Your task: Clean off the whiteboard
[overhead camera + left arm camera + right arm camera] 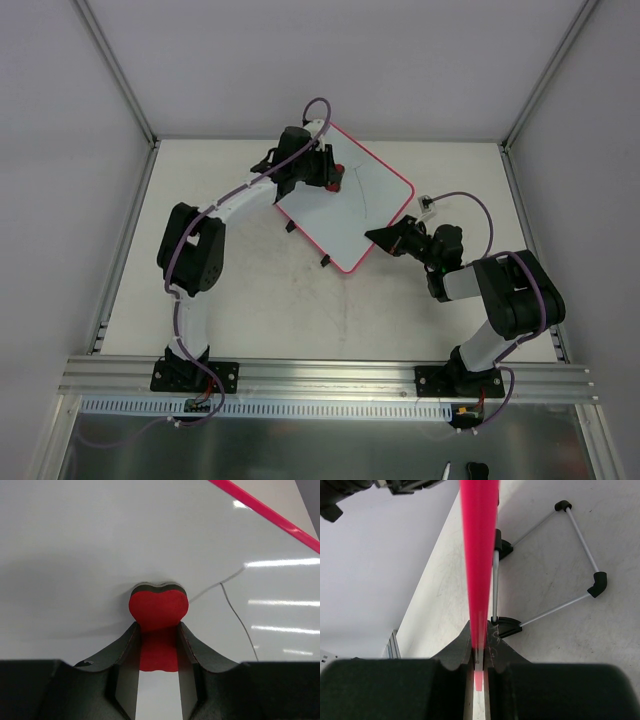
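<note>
The whiteboard (345, 210), white with a red-pink rim, lies tilted at the middle of the table. A thin dark pen line (235, 610) crosses its face. My left gripper (328, 172) is shut on the red bow-shaped eraser (158, 607) and presses it on the board near its far corner, just left of the line. My right gripper (380, 237) is shut on the board's near right edge; in the right wrist view the pink rim (479, 555) runs edge-on between the fingers (455, 647).
A wire stand with black corner pieces (597, 582) sticks out under the board. Two black clips (324, 261) show along the board's near left edge. A metal rail (330, 372) runs along the near table edge; frame posts stand at the far corners.
</note>
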Controlling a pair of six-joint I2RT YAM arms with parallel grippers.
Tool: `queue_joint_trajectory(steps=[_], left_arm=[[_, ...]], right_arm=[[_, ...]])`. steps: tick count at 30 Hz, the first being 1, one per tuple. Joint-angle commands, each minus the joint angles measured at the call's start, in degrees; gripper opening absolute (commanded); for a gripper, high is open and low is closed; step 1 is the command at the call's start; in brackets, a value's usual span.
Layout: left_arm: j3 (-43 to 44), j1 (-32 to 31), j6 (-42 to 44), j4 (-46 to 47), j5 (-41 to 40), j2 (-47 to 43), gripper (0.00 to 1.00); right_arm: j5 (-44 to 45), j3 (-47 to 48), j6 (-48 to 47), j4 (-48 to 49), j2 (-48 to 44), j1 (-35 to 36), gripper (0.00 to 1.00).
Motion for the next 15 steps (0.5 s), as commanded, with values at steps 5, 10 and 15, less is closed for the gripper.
queue_joint_trajectory(steps=[5, 10, 15], left_arm=[[5.52, 5.98, 0.55, -0.71, 0.06, 2.60, 0.06], [9.39, 6.16, 1.87, -3.34, 0.13, 4.00, 0.06], [10.36, 5.20, 1.61, -3.70, 1.11, 4.27, 0.05]], right_arm=[[-5.52, 1.69, -2.39, 16.10, -1.54, 2.18, 0.00], [-5.60, 1.87, -2.39, 16.10, -1.36, 2.18, 0.00], [-5.78, 2.04, -2.74, 16.10, -0.84, 2.53, 0.00]])
